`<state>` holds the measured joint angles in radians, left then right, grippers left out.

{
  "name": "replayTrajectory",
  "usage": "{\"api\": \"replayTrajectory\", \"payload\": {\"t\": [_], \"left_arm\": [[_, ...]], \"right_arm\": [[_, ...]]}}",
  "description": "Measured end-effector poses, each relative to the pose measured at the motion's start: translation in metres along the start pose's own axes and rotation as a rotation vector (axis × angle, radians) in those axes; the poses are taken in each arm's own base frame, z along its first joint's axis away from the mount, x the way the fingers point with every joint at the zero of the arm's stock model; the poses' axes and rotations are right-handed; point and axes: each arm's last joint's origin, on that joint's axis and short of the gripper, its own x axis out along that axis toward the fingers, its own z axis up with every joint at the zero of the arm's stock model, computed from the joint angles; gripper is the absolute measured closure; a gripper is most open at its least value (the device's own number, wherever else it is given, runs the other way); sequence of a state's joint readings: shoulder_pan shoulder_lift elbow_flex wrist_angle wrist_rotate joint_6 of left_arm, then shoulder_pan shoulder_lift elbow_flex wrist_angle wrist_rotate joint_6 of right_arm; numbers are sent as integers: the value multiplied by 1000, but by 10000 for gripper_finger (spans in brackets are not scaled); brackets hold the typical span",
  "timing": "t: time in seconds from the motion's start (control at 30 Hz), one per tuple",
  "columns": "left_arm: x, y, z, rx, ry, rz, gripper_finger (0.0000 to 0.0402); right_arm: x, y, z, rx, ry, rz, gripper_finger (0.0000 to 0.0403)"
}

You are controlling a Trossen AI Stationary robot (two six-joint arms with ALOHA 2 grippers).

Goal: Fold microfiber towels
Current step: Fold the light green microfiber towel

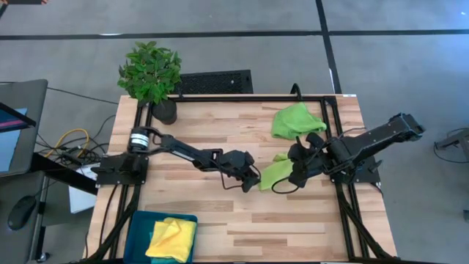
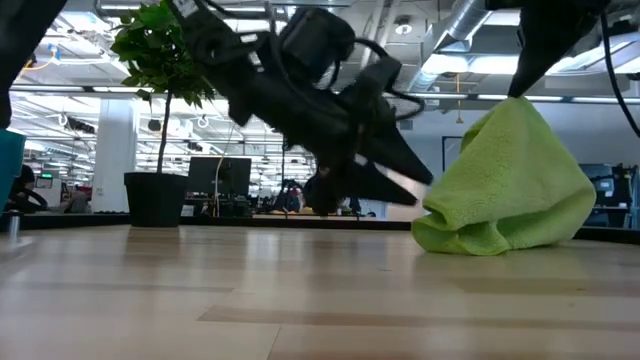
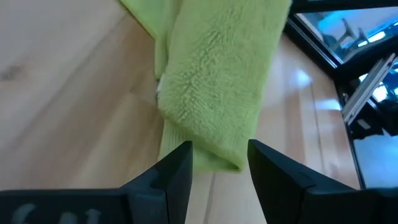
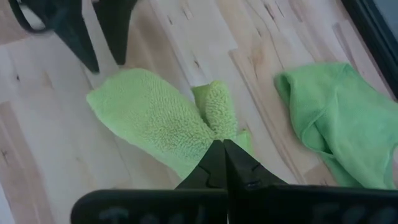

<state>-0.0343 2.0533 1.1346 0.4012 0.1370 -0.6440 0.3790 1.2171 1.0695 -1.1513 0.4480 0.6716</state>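
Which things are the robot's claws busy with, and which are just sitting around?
For the job:
- lime towel, pinched by the shut right claw
- open left claw at its corner
- second lime towel, waiting

Just lying about:
- yellow towel
- teal tray under the yellow towel
- potted plant
- black grille behind the table
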Motion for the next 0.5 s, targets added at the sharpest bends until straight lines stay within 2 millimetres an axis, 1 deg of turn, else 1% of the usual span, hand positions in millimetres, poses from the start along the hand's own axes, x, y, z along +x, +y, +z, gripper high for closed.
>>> {"api": "replayTrajectory", "payload": {"t": [0.1,0.33,0.5], "left_arm": [[12,2,-1,-2,-13,-24,255],[14,4,0,-2,-29,-29,255],[14,9,1,-8,-30,13,255]], "right_arm": [[0,0,0,0,1,0,399],[0,0,0,-1,3,1,399],[0,0,0,-1,4,3,399]]}}
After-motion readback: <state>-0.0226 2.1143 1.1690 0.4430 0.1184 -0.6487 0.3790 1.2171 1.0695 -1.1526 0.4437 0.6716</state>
